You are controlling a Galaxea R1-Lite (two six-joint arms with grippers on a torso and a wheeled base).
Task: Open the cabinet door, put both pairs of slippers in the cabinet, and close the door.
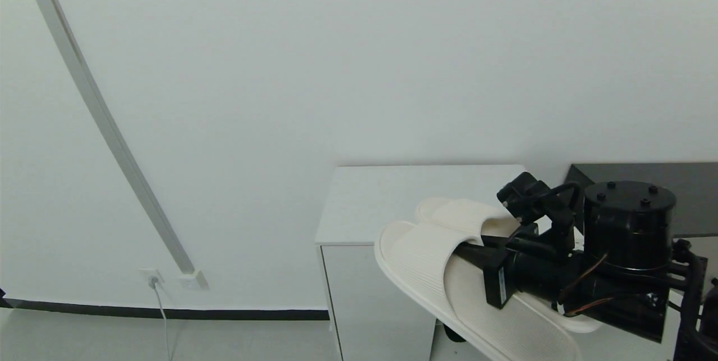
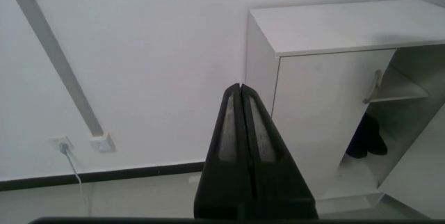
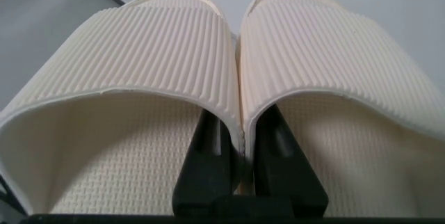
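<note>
White wall and pale floor back a white cabinet (image 1: 415,198). The right gripper (image 3: 241,140) is clamped on the touching inner strap walls of the cream slippers (image 3: 174,57), holding the pair before the cabinet's top front edge. The left gripper (image 2: 241,133) is fully closed and empty. Recommended: maintain clamp force, keep the soles level and enter toes-first. The left wrist view supplies what the head view lacks: the open compartment (image 2: 410,57) with its shelf (image 2: 400,92).
</note>
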